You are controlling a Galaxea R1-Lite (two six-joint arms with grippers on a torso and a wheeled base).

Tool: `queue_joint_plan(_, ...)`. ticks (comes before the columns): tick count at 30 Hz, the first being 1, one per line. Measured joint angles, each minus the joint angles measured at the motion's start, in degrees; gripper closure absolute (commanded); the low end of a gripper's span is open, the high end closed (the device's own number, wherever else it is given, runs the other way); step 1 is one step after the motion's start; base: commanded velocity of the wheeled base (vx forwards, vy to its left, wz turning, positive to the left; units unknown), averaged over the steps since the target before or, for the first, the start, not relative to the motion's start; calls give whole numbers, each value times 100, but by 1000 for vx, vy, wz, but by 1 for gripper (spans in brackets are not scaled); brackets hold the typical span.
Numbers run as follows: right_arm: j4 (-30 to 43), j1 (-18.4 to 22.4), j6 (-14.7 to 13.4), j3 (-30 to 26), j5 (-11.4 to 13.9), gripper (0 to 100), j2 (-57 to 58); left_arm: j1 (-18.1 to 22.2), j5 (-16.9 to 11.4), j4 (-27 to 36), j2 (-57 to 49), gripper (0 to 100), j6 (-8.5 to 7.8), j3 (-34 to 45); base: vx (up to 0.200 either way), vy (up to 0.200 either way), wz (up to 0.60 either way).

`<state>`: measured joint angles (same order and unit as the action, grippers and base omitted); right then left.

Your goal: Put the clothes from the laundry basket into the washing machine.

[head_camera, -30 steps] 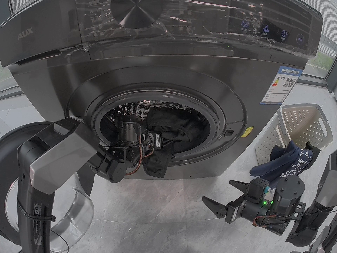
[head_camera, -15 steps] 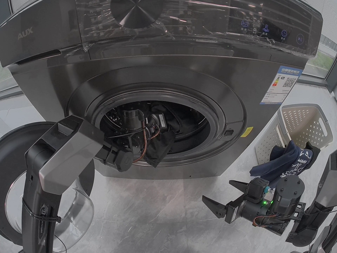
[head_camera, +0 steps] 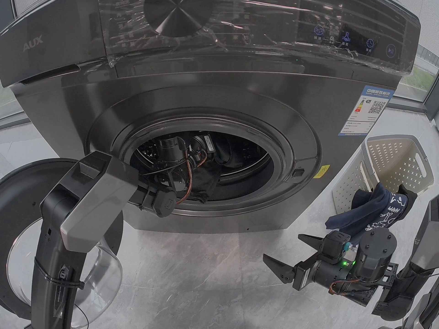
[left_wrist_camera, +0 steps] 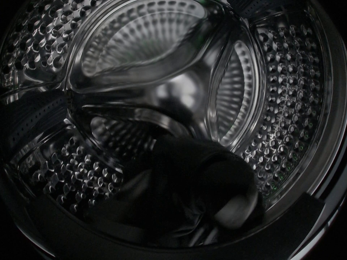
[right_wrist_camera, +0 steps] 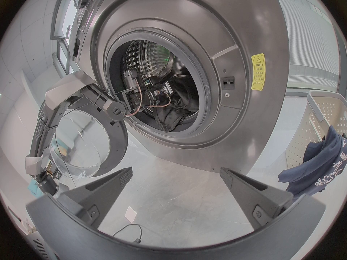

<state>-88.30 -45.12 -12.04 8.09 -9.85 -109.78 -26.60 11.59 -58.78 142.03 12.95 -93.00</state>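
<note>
My left hand (head_camera: 206, 145) is inside the drum of the washing machine (head_camera: 215, 92), where a black garment (left_wrist_camera: 188, 185) lies low by the door rim. I cannot tell whether that hand grips it. My right hand (head_camera: 283, 248) hangs wide open above the floor near the laundry basket (head_camera: 398, 158), and a navy garment (head_camera: 372, 209) is draped over the basket's rim.

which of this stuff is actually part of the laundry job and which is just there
Job:
washing machine
black garment inside it
laundry basket
navy garment draped over it
open right gripper

Just there:
energy label
yellow warning sticker
plastic wrap
loose cable
</note>
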Motion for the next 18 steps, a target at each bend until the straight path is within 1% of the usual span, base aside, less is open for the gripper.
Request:
queue_joint_plan(3,0,0,0,-2,0,0,0,-5,-11,89,-33,0,-6,224,0,0,0)
queue_joint_plan(5,0,-2,1,-2,0,0,0,-21,-71,240,-102,0,-15,483,0,0,0)
queue_joint_plan(9,0,-11,0,-2,0,0,-1,-40,-300,691,-271,0,-39,1090,0,0,0)
queue_joint_plan(12,-2,-39,0,2,2,0,-6,-66,-467,886,-413,0,-63,1462,0,0,0)
queue_joint_plan(13,-2,-50,0,2,0,0,-10,-74,-502,955,-460,100,-66,1560,0,0,0)
queue_joint_plan(18,-5,-77,0,11,0,0,-17,-40,-535,1009,-492,100,-123,1654,0,0,0)
